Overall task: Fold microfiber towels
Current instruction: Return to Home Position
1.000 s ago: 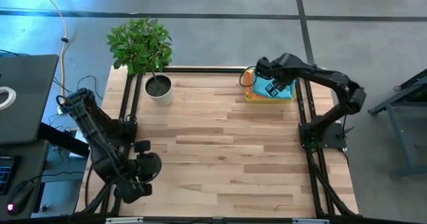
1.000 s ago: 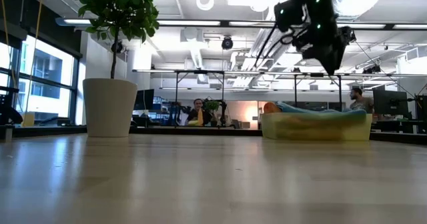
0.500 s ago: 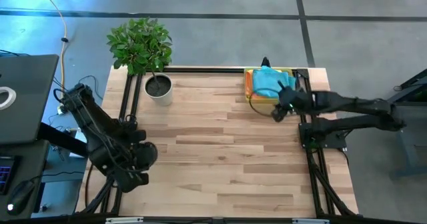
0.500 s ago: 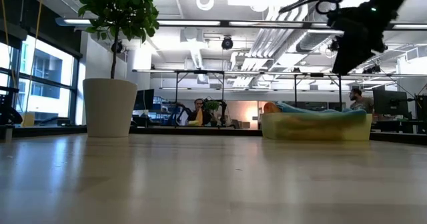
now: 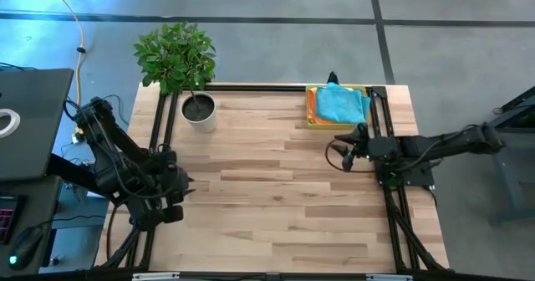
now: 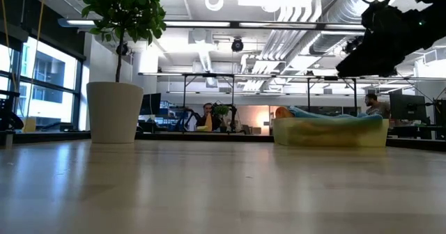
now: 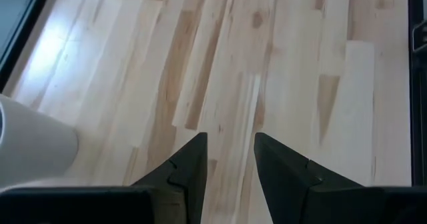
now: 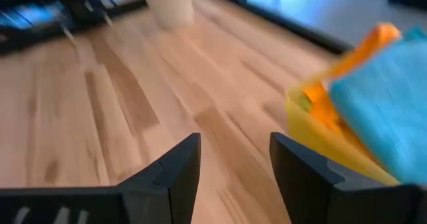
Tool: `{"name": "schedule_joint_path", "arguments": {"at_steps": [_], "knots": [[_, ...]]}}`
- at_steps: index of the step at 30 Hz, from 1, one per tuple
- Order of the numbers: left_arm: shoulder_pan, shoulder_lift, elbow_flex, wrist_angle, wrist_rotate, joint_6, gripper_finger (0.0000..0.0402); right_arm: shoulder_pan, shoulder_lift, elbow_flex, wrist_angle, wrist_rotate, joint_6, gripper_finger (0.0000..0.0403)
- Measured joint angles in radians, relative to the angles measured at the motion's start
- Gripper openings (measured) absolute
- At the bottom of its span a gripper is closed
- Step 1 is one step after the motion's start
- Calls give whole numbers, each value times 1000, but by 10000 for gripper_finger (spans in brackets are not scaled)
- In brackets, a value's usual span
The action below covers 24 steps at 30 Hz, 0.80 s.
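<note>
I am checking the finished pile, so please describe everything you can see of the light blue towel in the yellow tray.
The light blue microfiber towel is a soft, fuzzy cloth, folded into a rough rectangle. It lies topmost in the translucent yellow tray, at the corner of the table on the right arm's side. An orange towel shows under one edge. Nothing grips it: the right gripper hangs apart from it over bare wood, jaws open.

Ceiling ducts, tall windows, grey concrete floor.
</note>
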Motion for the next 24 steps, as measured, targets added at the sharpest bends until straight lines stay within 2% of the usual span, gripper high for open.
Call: {"name": "schedule_joint_path", "arguments": {"at_steps": [6, 11, 15, 20, 24], "knots": [[0, -1, 0, 0, -16, -15, 115, 57, -4, -141, 359, 66, -108, 171], [0, -1, 0, 0, -18, -13, 115, 69, -4, -233, 545, 66, -127, 171], [0, -1, 0, 0, -20, -13, 115, 68, -4, -272, 592, 67, -126, 171], [0, -1, 0, 0, -28, -12, 115, 68, -3, -290, 588, 102, -102, 171], [0, 0, 0, 0, -32, -15, 115, 68, -4, -302, 564, 88, -61, 171]]}}
